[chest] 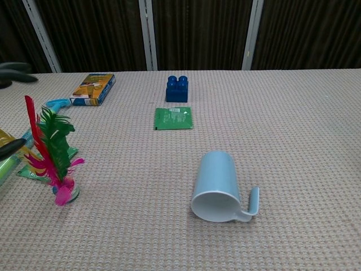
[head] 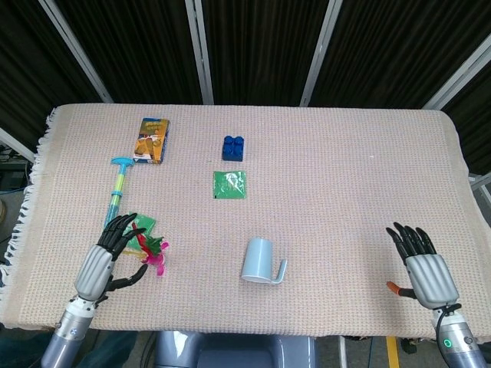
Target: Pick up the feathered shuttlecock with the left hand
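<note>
Woven beige cloth covers the table [head: 345, 153]; contents listed from left to right.

Left hand [head: 103, 257] — near-left corner, fingers spread apart, holding nothing; its fingertips lie just beside the feathers, and whether they touch cannot be told.

Feathered shuttlecock [chest: 52, 155] — stands upright on its base on the table, just right of the left hand, red, green and pink feathers pointing up. It partly overlaps a green packet [head: 143, 225] lying flat.

Toy pump [head: 116, 186] — long, blue-handled, running near to far along the left side.

Orange-and-blue box [head: 152, 139] — far left.

Blue building block [chest: 177, 88] — far centre, with a flat green sachet [chest: 173, 118] just nearer.

Pale blue mug [chest: 218, 186] — on its side, mouth toward the near edge, handle to the right.

Right hand [head: 423, 264] — near-right corner, fingers extended and apart, empty.
</note>
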Controlling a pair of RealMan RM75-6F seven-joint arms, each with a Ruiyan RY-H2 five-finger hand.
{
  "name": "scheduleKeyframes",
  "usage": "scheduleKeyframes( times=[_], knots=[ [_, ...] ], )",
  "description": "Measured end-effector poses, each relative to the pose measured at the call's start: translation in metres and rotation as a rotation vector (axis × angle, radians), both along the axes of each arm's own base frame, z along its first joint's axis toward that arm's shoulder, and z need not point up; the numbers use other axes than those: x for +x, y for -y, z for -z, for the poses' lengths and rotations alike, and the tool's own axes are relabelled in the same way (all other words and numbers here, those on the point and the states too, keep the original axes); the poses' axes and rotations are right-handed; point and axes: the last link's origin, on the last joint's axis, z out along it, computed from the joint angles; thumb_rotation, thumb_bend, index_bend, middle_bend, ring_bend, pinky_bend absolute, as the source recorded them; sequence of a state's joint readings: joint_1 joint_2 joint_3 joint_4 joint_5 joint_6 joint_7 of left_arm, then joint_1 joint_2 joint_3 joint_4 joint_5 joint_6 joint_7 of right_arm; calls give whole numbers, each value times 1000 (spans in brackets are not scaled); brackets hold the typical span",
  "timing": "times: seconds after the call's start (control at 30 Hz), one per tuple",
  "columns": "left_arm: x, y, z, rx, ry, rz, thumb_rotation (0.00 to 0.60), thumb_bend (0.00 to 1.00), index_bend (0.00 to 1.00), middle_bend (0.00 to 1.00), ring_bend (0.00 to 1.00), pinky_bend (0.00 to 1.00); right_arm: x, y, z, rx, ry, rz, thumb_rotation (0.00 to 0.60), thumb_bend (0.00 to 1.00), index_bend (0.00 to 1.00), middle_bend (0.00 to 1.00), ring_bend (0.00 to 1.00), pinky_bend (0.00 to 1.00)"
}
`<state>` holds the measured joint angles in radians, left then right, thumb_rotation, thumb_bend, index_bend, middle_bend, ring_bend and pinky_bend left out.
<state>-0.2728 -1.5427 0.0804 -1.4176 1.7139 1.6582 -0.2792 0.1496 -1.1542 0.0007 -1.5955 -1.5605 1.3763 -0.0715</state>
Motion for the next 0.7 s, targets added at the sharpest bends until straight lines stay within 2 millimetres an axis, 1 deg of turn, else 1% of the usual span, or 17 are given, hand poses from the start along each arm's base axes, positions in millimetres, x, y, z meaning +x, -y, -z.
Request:
scheduleKeyframes(
  times=[0.1,0.13,0.2,0.3,0.33,0.4,0.47,0.53,0.63,0.7],
  knots=[
    [-3,8,-25,64,28,16,600,198,0,0,0,0,1,0,1,4,0,-2,600,29,0,0,0,0],
    [-5,11,-37,91,26,17,600,196,0,0,0,0,1,-1,1,5,1,-3,600,29,0,0,0,0],
    [-11,17,-54,118,-2,6,600,189,0,0,0,0,2,-1,0,6,3,-6,600,29,0,0,0,0],
    [-24,29,-83,139,-126,-50,600,177,0,0,0,0,2,-4,-2,4,8,-4,600,30,0,0,0,0],
    [-31,33,-94,151,-195,-82,600,175,0,0,0,0,2,-4,-3,3,8,-3,600,29,0,0,0,0],
    [-40,39,-108,177,-302,-143,600,175,0,0,0,0,3,-6,-3,2,6,-3,600,29,0,0,0,0],
    [-51,46,-114,198,-414,-236,600,177,0,0,0,0,4,-7,-4,6,7,-6,600,29,0,0,0,0],
    [-63,52,-115,195,-506,-340,600,181,0,0,0,0,5,-8,-4,11,7,-9,600,30,0,0,0,0],
    [-80,55,-112,157,-571,-474,598,185,0,0,0,0,5,-10,-4,18,6,-10,600,30,0,0,0,0],
    [-88,53,-110,143,-581,-537,599,187,0,0,0,0,5,-11,-4,18,5,-13,600,30,0,0,0,0]
  ],
)
